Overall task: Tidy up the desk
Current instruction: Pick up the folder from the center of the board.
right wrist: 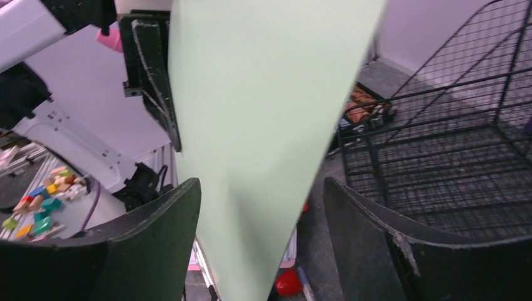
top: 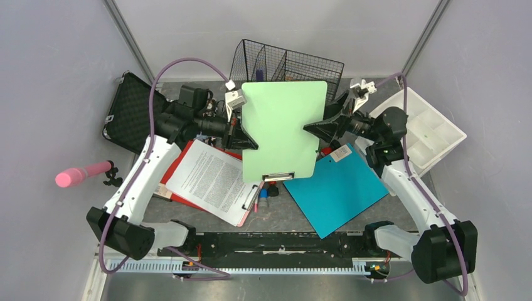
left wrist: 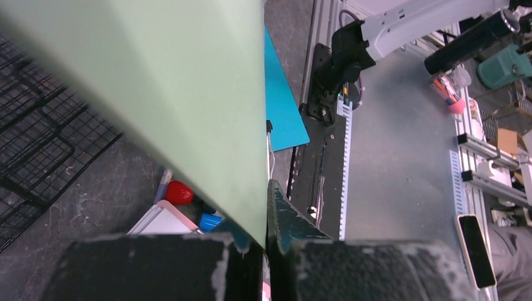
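Note:
A pale green clipboard is held up above the dark mottled desk, its metal clip at the near end. My left gripper is shut on its left edge; in the left wrist view the board runs between my pinched fingers. My right gripper is open at the board's right edge. In the right wrist view the board passes between the wide-apart fingers without touching them.
A black wire basket stands behind the board. A teal folder, a printed sheet on a red clipboard and markers lie on the desk. A black foam case is far left, a white tray right, the rail near.

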